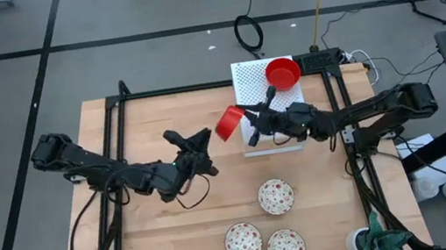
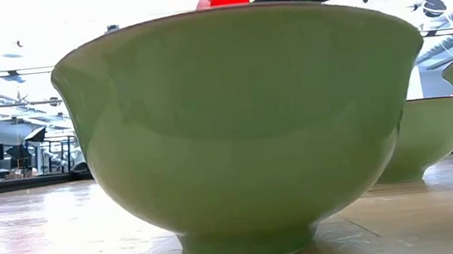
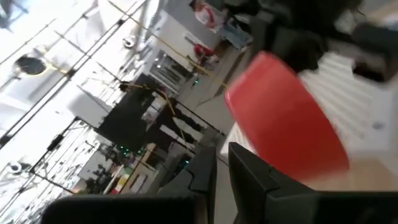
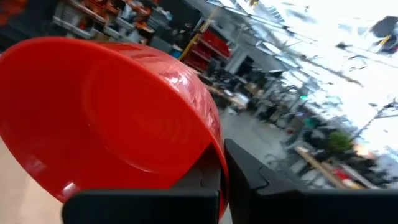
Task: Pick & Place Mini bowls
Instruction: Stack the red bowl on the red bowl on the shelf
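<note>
Three speckled mini bowls (image 1: 262,227) are seen empty at the near desk (image 1: 179,247) edge. Mid-desk, a red bowl (image 1: 228,123) is gripped by its rim in the closed right pincer (image 1: 245,124), tilted; a slip and drop could be caused by so thin a hold. The left pincer (image 1: 199,142) sits beside, nearly closed, empty. Farthest, another red bowl (image 1: 283,73) rests on the perforated board (image 1: 252,81), nothing inside it.

Two red mini bowls: one on white perforated board (image 1: 265,101) (image 1: 283,73), one held tilted (image 1: 228,123). Three speckled mini bowls (image 1: 275,196) (image 1: 243,242) (image 1: 286,248). Two arms.
</note>
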Available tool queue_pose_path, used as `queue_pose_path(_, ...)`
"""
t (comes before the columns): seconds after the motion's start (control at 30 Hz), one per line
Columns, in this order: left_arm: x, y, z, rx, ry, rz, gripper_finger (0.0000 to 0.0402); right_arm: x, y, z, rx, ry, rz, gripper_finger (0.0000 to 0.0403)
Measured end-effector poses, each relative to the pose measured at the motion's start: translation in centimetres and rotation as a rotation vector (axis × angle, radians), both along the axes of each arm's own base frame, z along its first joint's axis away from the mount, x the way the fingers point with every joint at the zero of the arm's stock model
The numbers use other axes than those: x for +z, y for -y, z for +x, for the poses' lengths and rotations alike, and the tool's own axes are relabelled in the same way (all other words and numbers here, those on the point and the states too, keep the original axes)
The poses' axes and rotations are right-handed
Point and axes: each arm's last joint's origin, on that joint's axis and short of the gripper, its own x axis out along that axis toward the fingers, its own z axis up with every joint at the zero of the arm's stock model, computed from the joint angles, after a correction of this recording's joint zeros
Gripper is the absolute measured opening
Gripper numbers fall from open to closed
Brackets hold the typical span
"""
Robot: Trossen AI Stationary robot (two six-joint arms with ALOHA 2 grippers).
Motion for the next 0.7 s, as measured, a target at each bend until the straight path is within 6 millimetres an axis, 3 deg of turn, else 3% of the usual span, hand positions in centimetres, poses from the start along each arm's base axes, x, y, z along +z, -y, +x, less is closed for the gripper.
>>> queue_pose_path(0.13, 0.1, -1.0, -1.8, -0.115, -0.048, -0.108, 0.0049, 0.8, 0.3, -1.4, 0.042, -0.023, 0.082, 0.0000)
queue_pose_path(0.4, 1.5, -5.5, -6.8, -0.427, -0.123, -0.639, 0.0049, 2.4, 1.0, -3.8, 0.032, -0.001, 0.111, 0.0000)
queue_pose_path(0.57, 3.0, -6.7, -8.6, -0.527, -0.080, -0.699, 0.0049, 7.8, 1.7, -3.8, 0.003, -0.065, 0.118, 0.0000)
queue_pose_path(0.7, 2.9, -7.1, -9.3, -0.637, -0.131, -0.651, 0.0049, 12.5, 3.3, -3.0, -0.034, -0.178, 0.134, 0.0000)
